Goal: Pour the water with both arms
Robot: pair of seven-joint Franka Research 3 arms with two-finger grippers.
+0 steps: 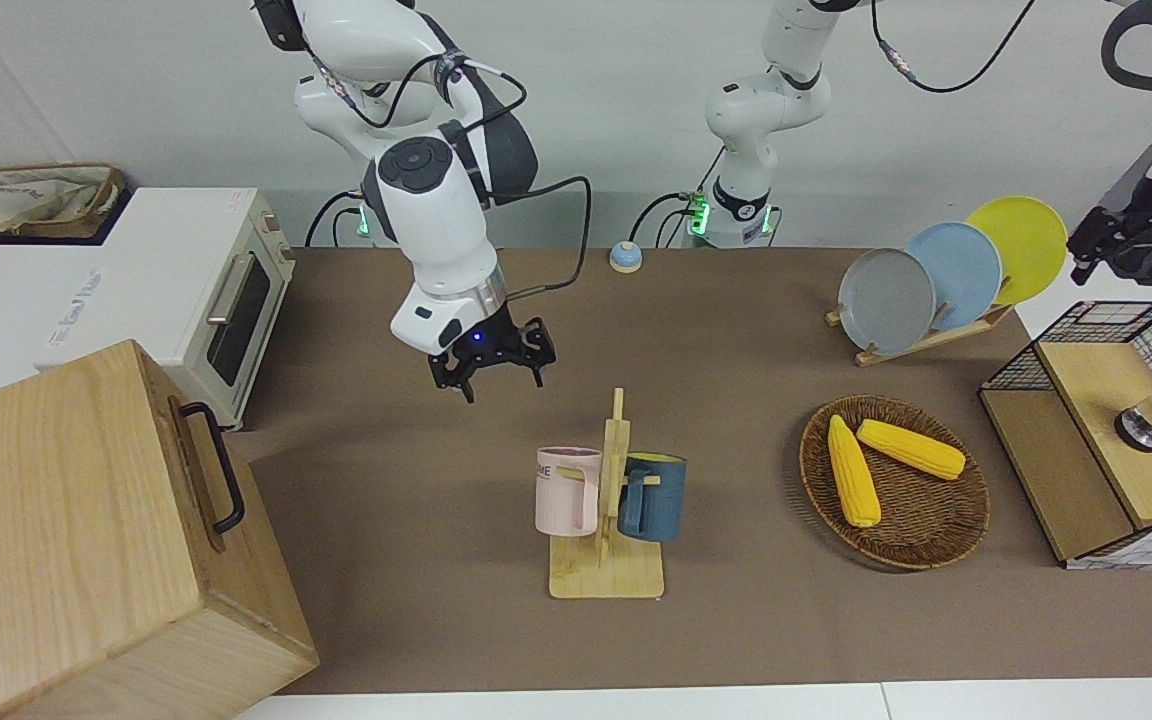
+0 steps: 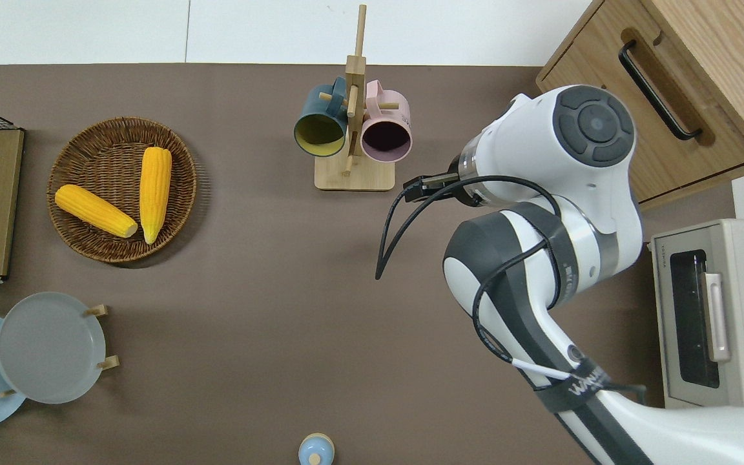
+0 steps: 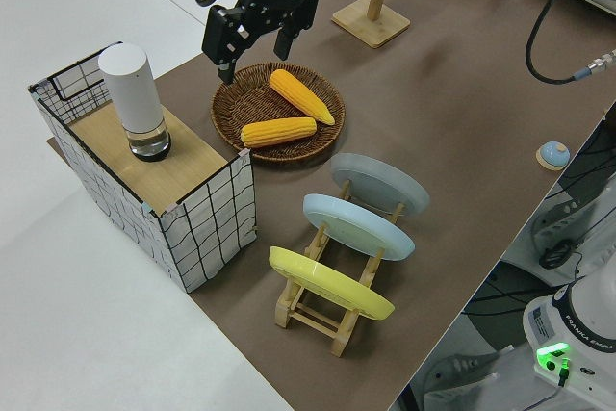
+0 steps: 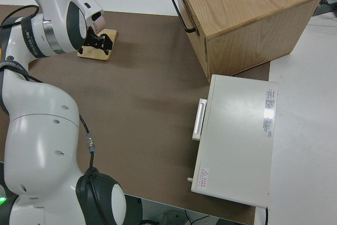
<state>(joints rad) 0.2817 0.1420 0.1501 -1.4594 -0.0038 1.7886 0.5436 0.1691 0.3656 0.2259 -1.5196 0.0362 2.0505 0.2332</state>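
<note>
Nearest the front camera, a large light-wood box with a black handle (image 1: 86, 540) sits at the right arm's end of the brown-covered table (image 1: 416, 620), beside a white toaster oven (image 1: 186, 290). At the table's middle, a wooden mug stand (image 1: 608, 560) carries a pink mug (image 1: 568, 490) and a dark blue mug with a yellow inside (image 1: 652, 497), both hung on pegs with nothing visible inside them. Up in the air, the right arm's black two-finger tool (image 1: 492, 366) hangs over bare table just beside the stand's base, its fingers spread and holding nothing. Toward the left arm's end, a round woven wicker basket (image 1: 966, 520) holds two yellow corn cobs (image 1: 852, 470), and a wooden rack (image 1: 936, 335) holds grey, blue and yellow plates. The left arm's black tool (image 3: 258, 26) is up by a wire-sided shelf, fingers parted and empty.
</note>
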